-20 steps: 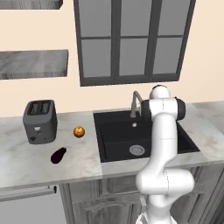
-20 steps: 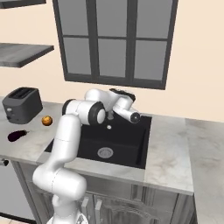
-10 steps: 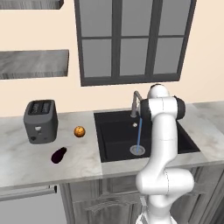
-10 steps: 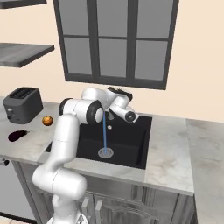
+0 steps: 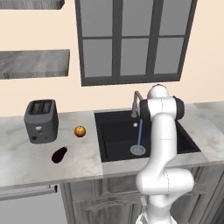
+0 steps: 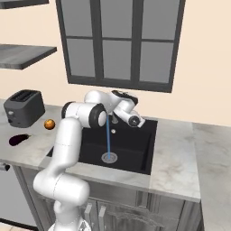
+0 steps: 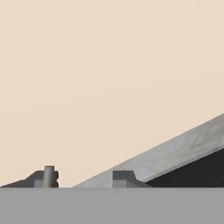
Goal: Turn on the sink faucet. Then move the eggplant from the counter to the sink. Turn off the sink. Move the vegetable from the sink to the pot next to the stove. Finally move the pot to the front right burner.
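Water runs into the sink [image 6: 135,149] just below my pincer [image 6: 136,121]; jaw state I cannot tell. Eggplant [image 5: 59,155] sits on the counter [image 5: 26,162], well left of my pincer. Risk: swinging over, I clip the orange fruit [image 5: 79,131] beside it.

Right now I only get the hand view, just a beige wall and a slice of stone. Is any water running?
Observer: Yes, a thin blue stream falls from the sink faucet onto the drain of the sink.
Operator: And the eggplant?
Observer: The eggplant lies on the counter, left of the sink and apart from it.
Operator: Anything near it?
Observer: A small orange fruit sits behind it, not touching.
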You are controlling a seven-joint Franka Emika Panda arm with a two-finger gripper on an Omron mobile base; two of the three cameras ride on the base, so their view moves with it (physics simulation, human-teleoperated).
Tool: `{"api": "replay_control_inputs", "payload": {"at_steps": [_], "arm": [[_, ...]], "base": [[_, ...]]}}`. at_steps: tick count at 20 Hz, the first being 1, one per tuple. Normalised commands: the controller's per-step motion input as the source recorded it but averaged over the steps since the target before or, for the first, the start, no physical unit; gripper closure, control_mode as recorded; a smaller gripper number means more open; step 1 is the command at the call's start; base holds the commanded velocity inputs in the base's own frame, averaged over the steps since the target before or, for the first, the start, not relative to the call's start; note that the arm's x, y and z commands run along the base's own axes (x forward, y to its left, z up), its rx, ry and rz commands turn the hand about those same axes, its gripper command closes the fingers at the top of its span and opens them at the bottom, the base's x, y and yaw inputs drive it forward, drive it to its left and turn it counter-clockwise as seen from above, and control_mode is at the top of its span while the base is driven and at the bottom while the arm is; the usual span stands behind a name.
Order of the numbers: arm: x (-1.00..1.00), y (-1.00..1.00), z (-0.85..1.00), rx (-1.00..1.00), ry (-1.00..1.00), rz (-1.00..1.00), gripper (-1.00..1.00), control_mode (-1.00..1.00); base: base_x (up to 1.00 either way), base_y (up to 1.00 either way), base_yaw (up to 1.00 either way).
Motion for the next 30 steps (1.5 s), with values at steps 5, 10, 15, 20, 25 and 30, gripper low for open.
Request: {"api": "replay_control_inputs", "payload": {"at_steps": [5,10,15,20,25,30], "arm": [[-0.03,-0.38,0.00,0.00,0.02,-0.04,-1.00,-1.00],[-0.08,-0.23,0.11,0.00,0.00,-0.02,-1.00,-1.00],[-0.41,-0.10,0.14,0.00,0.00,0.00,-1.00,-1.00],[-0.52,-0.15,0.19,0.00,0.00,0.00,-1.00,-1.00],[-0.49,-0.29,0.23,0.00,0.00,0.00,-1.00,-1.00],[-0.66,-0.17,0.42,0.00,-0.03,0.00,-1.00,-1.00]], "base": [[0.00,0.00,0.00],[0.00,0.00,0.00],[0.00,0.00,0.00],[0.00,0.00,0.00],[0.00,0.00,0.00],[0.00,0.00,0.00]]}}
